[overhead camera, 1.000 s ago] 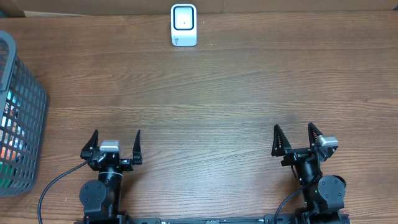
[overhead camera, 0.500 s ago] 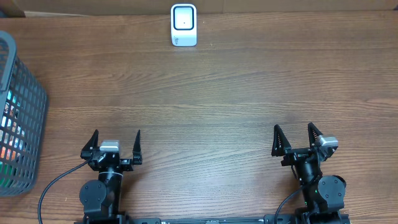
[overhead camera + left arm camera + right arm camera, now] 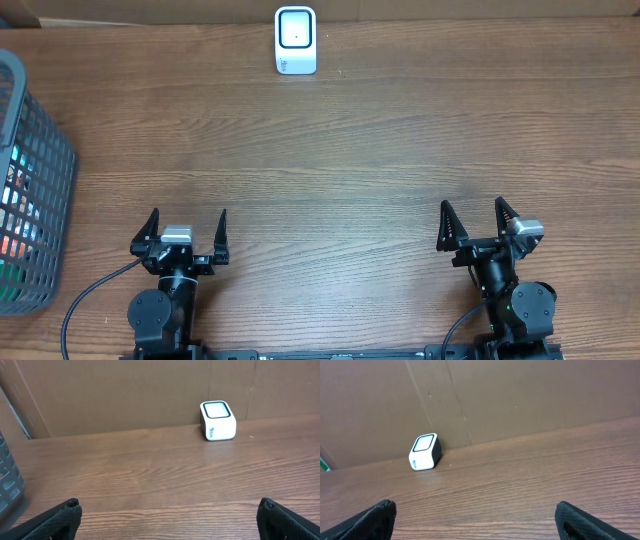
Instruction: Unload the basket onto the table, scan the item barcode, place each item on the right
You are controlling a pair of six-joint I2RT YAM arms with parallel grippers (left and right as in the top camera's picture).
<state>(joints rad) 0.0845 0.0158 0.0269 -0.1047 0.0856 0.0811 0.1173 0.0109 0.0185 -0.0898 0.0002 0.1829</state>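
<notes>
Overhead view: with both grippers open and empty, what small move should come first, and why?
Probably swing the left gripper toward the basket at the left edge of the table: coloured items show through its mesh, it is on that arm's side, the right gripper is farther off, and nothing lies by the scanner yet.

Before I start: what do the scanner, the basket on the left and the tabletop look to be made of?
Barcode scanner: white moulded plastic, smooth, with a dark-framed glossy window on its face.
Basket: grey plastic by its look, matte, an open grid of thick moulded bars; coated wire cannot be ruled out.
Table: brown wood or wood-grain laminate, semi-matte; long grain lines run across it.
</notes>
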